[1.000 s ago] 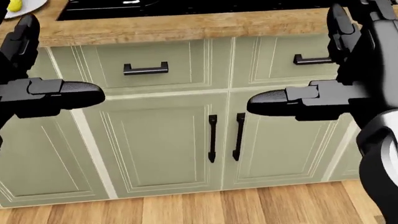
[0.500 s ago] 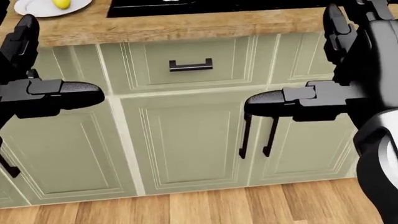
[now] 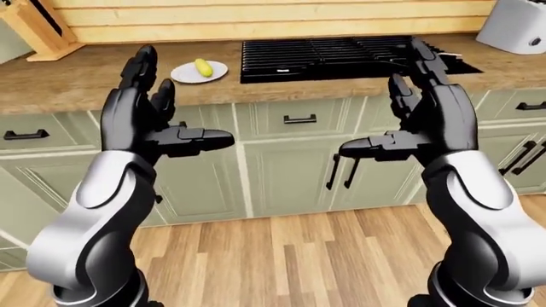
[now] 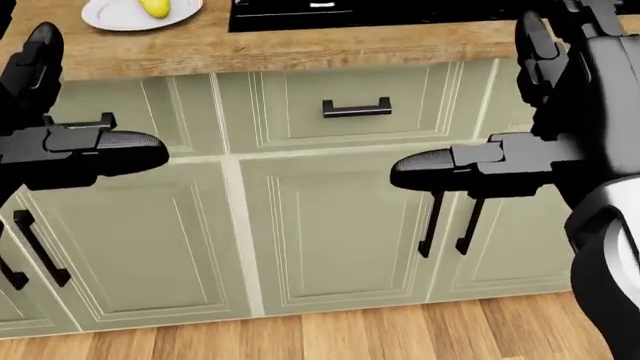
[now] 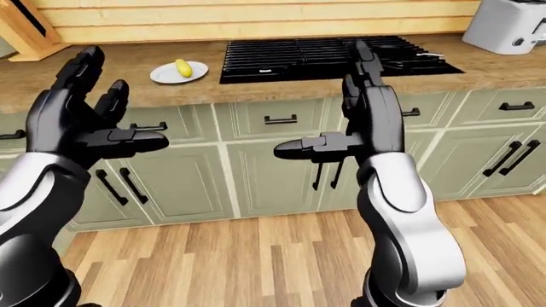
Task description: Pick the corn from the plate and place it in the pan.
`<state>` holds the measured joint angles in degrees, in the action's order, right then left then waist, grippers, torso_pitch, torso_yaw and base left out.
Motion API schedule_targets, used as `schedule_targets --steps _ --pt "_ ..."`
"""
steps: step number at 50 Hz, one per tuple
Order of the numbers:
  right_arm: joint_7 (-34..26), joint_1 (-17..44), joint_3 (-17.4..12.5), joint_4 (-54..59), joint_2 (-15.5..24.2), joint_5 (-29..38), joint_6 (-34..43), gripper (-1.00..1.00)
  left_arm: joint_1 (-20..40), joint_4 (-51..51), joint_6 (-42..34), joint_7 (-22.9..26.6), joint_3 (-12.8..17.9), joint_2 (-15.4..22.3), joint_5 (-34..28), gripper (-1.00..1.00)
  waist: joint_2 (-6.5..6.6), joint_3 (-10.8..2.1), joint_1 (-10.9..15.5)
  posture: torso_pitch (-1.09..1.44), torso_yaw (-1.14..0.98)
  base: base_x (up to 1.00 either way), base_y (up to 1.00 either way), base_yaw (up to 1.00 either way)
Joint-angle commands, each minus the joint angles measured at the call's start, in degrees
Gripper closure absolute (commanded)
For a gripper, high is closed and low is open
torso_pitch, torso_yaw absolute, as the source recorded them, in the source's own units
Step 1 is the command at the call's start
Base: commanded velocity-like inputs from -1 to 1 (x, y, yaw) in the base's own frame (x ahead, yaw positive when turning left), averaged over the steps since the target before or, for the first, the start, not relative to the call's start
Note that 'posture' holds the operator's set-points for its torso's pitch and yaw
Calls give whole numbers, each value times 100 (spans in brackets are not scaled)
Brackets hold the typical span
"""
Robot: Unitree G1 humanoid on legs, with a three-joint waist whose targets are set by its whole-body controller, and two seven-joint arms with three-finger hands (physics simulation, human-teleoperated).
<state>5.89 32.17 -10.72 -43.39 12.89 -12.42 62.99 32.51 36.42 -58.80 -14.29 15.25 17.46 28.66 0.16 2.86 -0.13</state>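
Observation:
A yellow corn lies on a small white plate on the wooden counter, left of the black stove. In the right-eye view a dark pan sits on the stove's right side, partly hidden behind my right hand. My left hand is raised, open and empty, below and left of the plate and well short of the counter. At the same height, my right hand is open and empty, in line with the stove's right edge. The head view catches the plate at its top left.
Pale green cabinets with black handles stand under the counter. A wooden knife block is at the top left and a white toaster at the top right. Wood floor lies between me and the cabinets.
The camera has moved: in the head view the cabinets and counter slid to the right, and the plate with the corn came further in at the top left. Both hands kept their pose.

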Motion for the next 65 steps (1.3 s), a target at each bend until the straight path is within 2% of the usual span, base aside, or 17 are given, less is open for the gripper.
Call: schedule_targets --steps 1,6,7,10,15,18,28,32,33,36,41,45,46,47,55,58,65 --pt "12 123 -50 -95 47 51 -175 -100 153 131 182 18 7 30 16 -100 17 -63 -16 0 0 23 15 0" --pt "18 155 -55 -130 43 59 -112 -100 160 142 151 7 23 38 36 -100 -509 -146 17 0 0 23 14 0" --pt "23 169 -57 -139 43 58 -90 -100 155 144 154 7 19 38 35 -100 -274 -83 -28 0 0 23 14 0" --pt "17 157 -55 -128 40 65 -115 -100 162 154 137 0 37 48 54 -100 -324 -151 24 0 0 23 14 0" --pt "13 153 -52 -122 36 75 -127 -100 155 153 141 1 32 49 59 -100 3 -76 -19 0 0 23 14 0" --pt "20 170 -54 -135 34 74 -94 -100 129 129 188 15 16 48 42 -100 513 -213 -76 0 0 23 14 0" --pt "-10 116 -30 -81 17 84 -188 -100 114 121 201 37 3 29 6 -100 11 -42 61 0 0 25 14 0" --pt "-2 136 -30 -78 11 90 -168 -100 137 125 175 30 11 29 13 -100 -533 -209 82 0 0 27 13 0" --pt "-4 135 -24 -66 12 96 -177 -100 132 120 182 35 8 31 10 -100 -243 -130 25 0 0 27 13 0" --pt "-9 123 -31 -87 10 96 -172 -100 149 147 142 21 24 29 30 -100 -329 -156 22 0 0 27 12 0" --pt "-4 138 -27 -117 8 98 -132 -100 152 142 148 15 19 38 34 -100 -16 -61 -33 0 0 28 12 0" --pt "-12 124 -16 -100 6 110 -161 -100 134 115 192 33 8 40 17 -100 611 -340 -106 0 0 27 13 0" --pt "-17 124 -15 -90 9 115 -173 -100 131 112 199 36 2 38 11 -100 405 -145 -25 0 0 28 12 0" --pt "-24 114 -9 -65 9 122 -203 -100 123 109 210 41 -3 36 4 -100 477 -76 -44 0 0 27 13 0" --pt "-39 114 8 -49 -4 147 -216 -100 137 145 160 33 4 26 9 -100 14 -90 82 0 0 27 13 0" --pt "-58 89 5 -40 -7 156 -248 -100 158 160 128 18 4 24 18 -100 -372 -174 117 0 0 27 14 0" --pt "-38 142 13 -137 -26 160 -98 -100 183 195 65 -13 16 32 56 -100 -180 -134 2 0 0 27 13 0"
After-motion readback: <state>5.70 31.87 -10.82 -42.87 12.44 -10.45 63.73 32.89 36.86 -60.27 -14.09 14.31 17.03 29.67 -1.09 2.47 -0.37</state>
